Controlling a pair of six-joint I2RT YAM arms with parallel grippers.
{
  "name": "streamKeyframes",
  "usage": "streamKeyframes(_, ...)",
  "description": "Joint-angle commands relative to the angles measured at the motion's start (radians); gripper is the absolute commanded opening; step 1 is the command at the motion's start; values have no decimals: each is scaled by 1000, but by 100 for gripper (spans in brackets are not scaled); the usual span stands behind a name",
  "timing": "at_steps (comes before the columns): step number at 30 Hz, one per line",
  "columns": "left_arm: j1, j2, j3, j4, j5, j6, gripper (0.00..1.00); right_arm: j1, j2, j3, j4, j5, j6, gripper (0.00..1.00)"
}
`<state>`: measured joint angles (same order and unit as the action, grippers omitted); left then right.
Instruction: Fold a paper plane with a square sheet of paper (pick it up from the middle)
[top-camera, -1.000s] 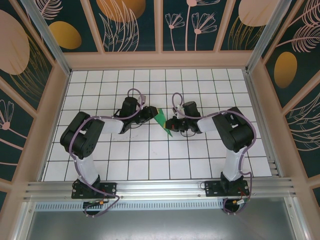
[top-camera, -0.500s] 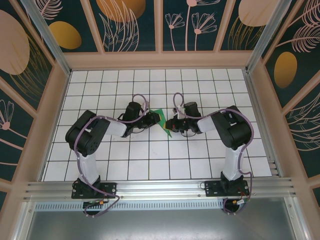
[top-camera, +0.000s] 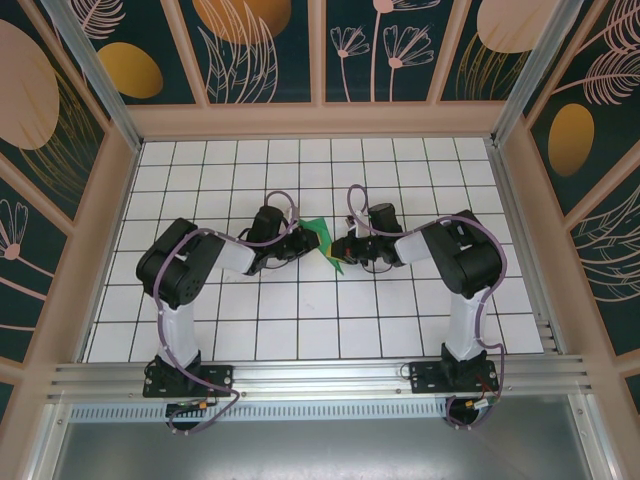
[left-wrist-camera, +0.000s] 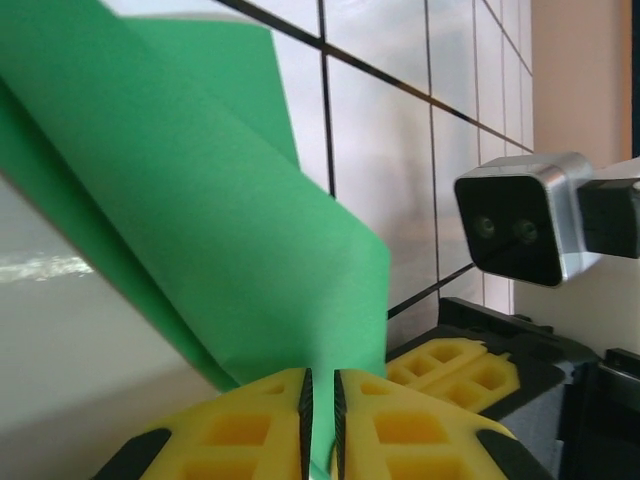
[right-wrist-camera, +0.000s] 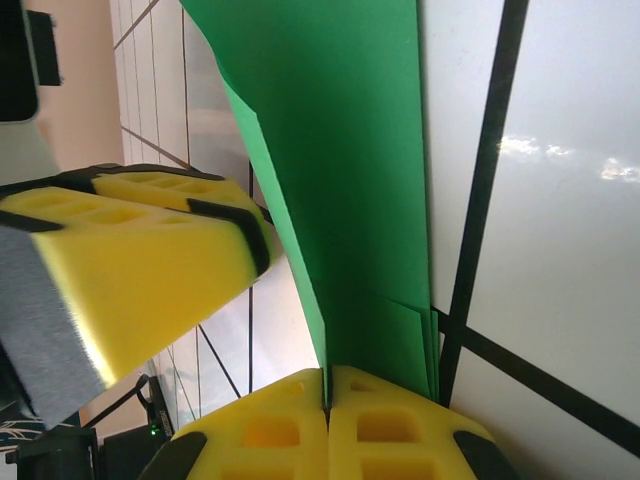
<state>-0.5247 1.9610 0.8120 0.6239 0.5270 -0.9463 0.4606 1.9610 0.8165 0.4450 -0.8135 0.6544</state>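
Seen from above, two black robot arms (top-camera: 180, 275) reach from the near edge of a white counter with a black grid (top-camera: 300, 330) toward its middle. Their tips meet there at a thin bright green square sheet of paper (top-camera: 320, 234). The folding looks partly done. The paper is not a flat square but a layered, creased shape with a pointed flap. It is not yet a slim dart, so by my judgement the narrowing folds and the wings are left. In the left wrist view, the yellow left fingers (left-wrist-camera: 296, 405) are still slightly apart, closing at the paper's lower edge. A green strip shows in the thin slit between them, and the sheet rises away in overlapping layers. In the right wrist view, the yellow right fingers (right-wrist-camera: 327, 405) are clamped tight on a folded edge from the other side. The paper runs up and away from their seam. The paper sits between the two pairs of fingers, pinched by the right pair only; whether it touches the counter I cannot tell.
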Motion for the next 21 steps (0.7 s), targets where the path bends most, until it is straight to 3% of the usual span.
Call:
streamKeyframes(1, -6, 25, 27, -25, 2, 13, 17, -1, 45, 7, -60, 34, -14, 0)
streamKeyframes(21, -6, 55, 106, -242, -92, 56, 15, 16, 40, 36, -129, 54, -58, 1)
